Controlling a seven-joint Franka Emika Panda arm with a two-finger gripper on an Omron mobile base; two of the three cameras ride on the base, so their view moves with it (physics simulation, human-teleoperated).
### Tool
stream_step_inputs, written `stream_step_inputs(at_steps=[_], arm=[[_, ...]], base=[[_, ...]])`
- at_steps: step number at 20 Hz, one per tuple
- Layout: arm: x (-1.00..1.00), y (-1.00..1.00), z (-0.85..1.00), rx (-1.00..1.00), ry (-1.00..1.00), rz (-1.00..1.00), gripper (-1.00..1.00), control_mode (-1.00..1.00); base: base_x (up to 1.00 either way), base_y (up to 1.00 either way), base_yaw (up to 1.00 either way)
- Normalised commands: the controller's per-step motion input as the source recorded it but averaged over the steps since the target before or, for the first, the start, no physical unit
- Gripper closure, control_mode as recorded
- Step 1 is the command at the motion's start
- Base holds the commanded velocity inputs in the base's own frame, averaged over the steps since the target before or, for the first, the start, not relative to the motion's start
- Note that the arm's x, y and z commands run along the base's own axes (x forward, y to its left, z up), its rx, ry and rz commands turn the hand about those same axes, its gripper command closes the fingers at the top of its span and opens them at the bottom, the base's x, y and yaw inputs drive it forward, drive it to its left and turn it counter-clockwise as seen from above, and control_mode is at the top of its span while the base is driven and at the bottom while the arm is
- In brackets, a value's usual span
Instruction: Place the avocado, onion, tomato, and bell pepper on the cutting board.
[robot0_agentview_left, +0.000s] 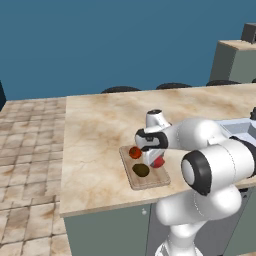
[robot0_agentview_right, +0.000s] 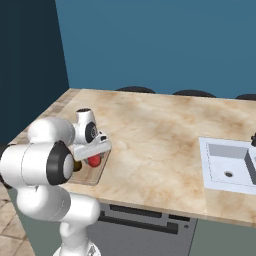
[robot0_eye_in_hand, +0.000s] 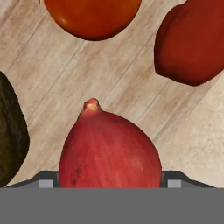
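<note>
The tan cutting board (robot0_agentview_left: 150, 181) (robot0_agentview_right: 95, 175) (robot0_eye_in_hand: 65, 74) lies near the counter's front edge. My gripper (robot0_agentview_left: 157, 158) (robot0_eye_in_hand: 110, 180) points down over it. Its fingertips (robot0_eye_in_hand: 48, 180) press on both sides of the pinkish-red onion (robot0_eye_in_hand: 109, 148) (robot0_agentview_left: 159, 161) (robot0_agentview_right: 93, 160), which is low over the board. I cannot tell whether the onion touches the board. Past the onion in the hand view, the orange-red tomato (robot0_eye_in_hand: 92, 15) (robot0_agentview_left: 135, 152) rests on the board. The deep-red bell pepper (robot0_eye_in_hand: 192, 41) is near the board's edge. The dark avocado (robot0_eye_in_hand: 11, 135) (robot0_agentview_left: 141, 170) lies beside the onion.
The marble counter (robot0_agentview_left: 95, 135) stretches back and to the left of the board. A sink (robot0_agentview_right: 227, 162) is set into it far to the right. Dark stool tops (robot0_agentview_left: 120, 90) line the counter's far edge. A tiled floor (robot0_agentview_left: 27, 150) lies to the left.
</note>
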Motion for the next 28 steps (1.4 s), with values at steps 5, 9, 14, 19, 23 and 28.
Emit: stream_step_inputs(at_steps=[5,9,14,19,23,28], arm=[[0.00,0.00,-0.09,0.00,0.00,0.00,1.00,-1.00],[0.00,0.00,-0.02,0.00,0.00,0.00,1.00,-1.00],[0.00,0.00,0.00,0.00,0.00,0.00,1.00,-1.00],[0.00,0.01,-0.07,0.00,0.01,0.00,-1.00,-1.00],[0.00,0.06,-0.03,0.00,0.02,0.00,-1.00,-1.00],[-0.01,0.00,0.00,0.01,0.00,0.00,-1.00,-1.00]], base=[[0.00,0.00,0.00],[0.00,0.00,0.00],[0.00,0.00,0.00],[0.00,0.00,0.00],[0.00,0.00,0.00],[0.00,0.00,0.00]])
